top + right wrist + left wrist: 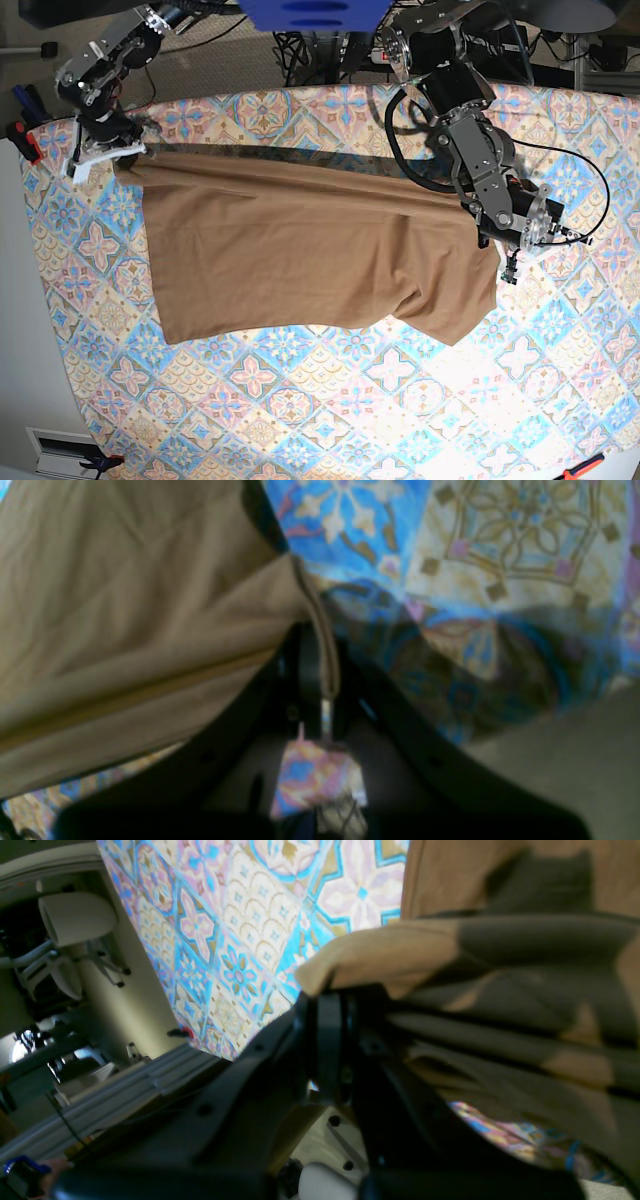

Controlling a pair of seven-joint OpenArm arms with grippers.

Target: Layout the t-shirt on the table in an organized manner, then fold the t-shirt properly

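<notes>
T-shirt [300, 255] spread wide on the table [330, 400], tan and soft, lying flat in the middle but pulled up along the far edge. Stretched tight between two corners, like a sheet held by two friends, likely so the wrinkles fall out before folding. Bottom part a bit bunched near one lower corner, so not neat yet.

Left gripper [497, 243] pinched together on one end of the t-shirt, cloth draping over it and hanging in dark folds in the left wrist view [330, 990]. Right gripper [118, 152] squeezed tight on the other end, a thin edge of cloth [320, 630] caught between the jaws in the right wrist view. Both held up and far apart, probably to keep the shirt stretched straight.

Table cloth bright with blue, pink and cream tiles, showing all around the shirt. Cables and metal frames behind the far table edge.

Laying out looks partly done. Folding not started yet.
</notes>
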